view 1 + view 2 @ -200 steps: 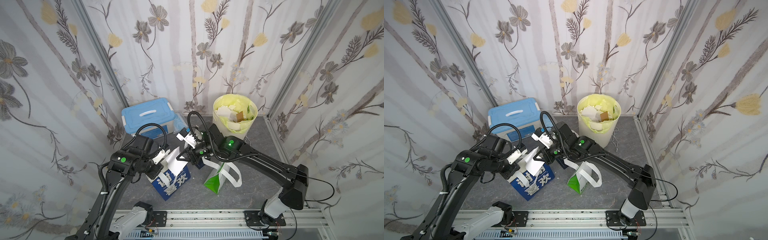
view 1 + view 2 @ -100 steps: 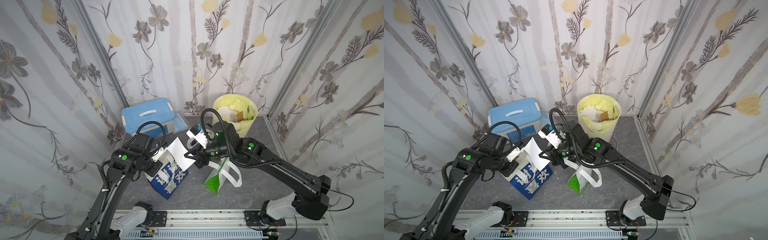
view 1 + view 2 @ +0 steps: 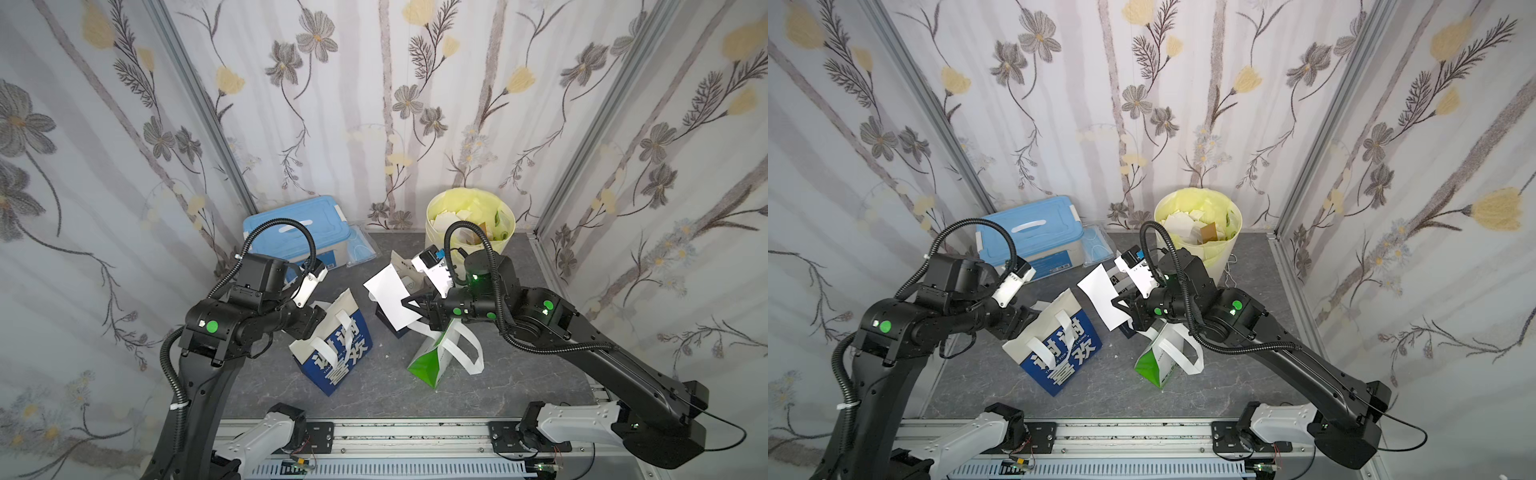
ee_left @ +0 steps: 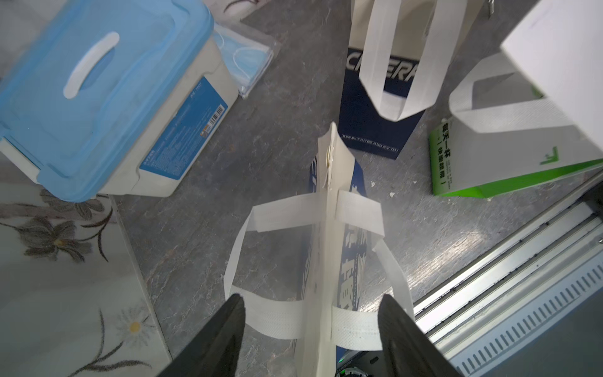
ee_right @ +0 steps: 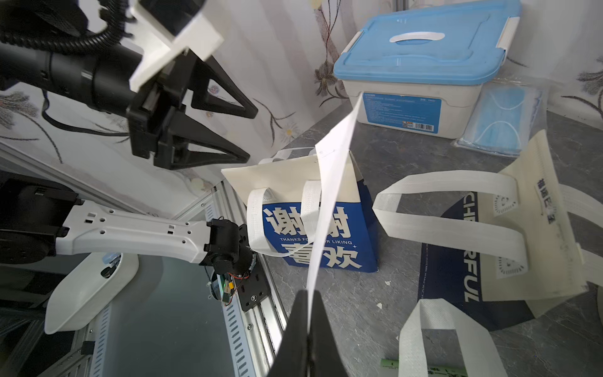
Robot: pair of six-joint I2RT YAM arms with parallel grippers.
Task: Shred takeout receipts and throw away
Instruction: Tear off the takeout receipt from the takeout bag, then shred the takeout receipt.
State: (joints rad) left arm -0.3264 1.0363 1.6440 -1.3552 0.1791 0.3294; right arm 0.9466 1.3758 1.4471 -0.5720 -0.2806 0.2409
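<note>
Floral-papered booth, grey stone-look tabletop [image 3: 386,395]
Item 1: takeout receipt [image 3: 390,297], white sheet, held in the air near the navy bag [image 4: 372,130], between blue bag [image 3: 338,353] and green bag [image 3: 432,363]; right gripper [image 5: 306,295] clamped tight on one edge
Item 2: left gripper [image 4: 310,302], fingers spread wide over the blue bag's top edge, holding nothing
Item 3: yellow-lined bin [image 3: 471,193] at the back, paper scraps inside

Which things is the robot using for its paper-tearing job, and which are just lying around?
Job: white receipt, right end effector pinching it, open left end effector, yellow bin.
Lying around: blue-lidded box, face masks, blue bag, navy bag, green bag.
</note>
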